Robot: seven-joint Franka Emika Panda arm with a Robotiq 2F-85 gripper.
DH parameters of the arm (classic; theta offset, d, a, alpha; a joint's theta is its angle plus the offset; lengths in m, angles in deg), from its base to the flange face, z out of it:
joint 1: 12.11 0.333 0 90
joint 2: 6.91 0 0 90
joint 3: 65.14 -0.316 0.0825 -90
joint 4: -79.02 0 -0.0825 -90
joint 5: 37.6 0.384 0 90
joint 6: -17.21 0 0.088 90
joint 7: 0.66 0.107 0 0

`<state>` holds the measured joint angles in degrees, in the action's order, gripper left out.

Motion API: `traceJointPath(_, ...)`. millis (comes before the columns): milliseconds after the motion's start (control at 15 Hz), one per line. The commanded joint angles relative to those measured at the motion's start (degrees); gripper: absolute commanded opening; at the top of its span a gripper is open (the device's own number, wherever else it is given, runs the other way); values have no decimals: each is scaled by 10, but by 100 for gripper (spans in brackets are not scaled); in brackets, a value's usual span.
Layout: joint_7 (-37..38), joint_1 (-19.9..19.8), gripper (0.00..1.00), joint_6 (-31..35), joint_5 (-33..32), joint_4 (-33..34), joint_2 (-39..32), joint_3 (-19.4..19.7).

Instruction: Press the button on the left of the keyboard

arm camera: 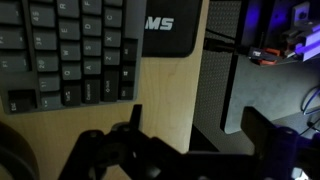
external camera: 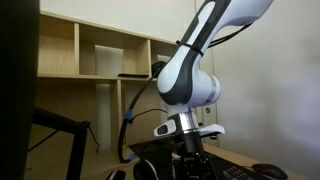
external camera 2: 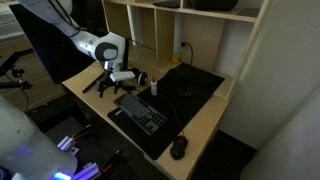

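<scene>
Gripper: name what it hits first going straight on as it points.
Probably the bare wooden desk beside the keyboard, not the keys; the gripper sits near the desk's edge, so I'm unsure.

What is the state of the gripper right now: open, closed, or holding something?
Gripper: open, holding nothing; in the wrist view bare desk shows between its fingers, beside the keyboard.
</scene>
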<state>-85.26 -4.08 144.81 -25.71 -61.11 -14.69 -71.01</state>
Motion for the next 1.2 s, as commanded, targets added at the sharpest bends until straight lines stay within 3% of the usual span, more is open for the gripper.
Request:
traceJointPath(0, 2, -13, 100, -1, -2, 1, 0, -13)
traceJointPath(800, 2, -13, 100, -1, -2, 1, 0, -13)
traceJointPath(1133, -6, -6, 100, 148, 35, -99, -6, -36)
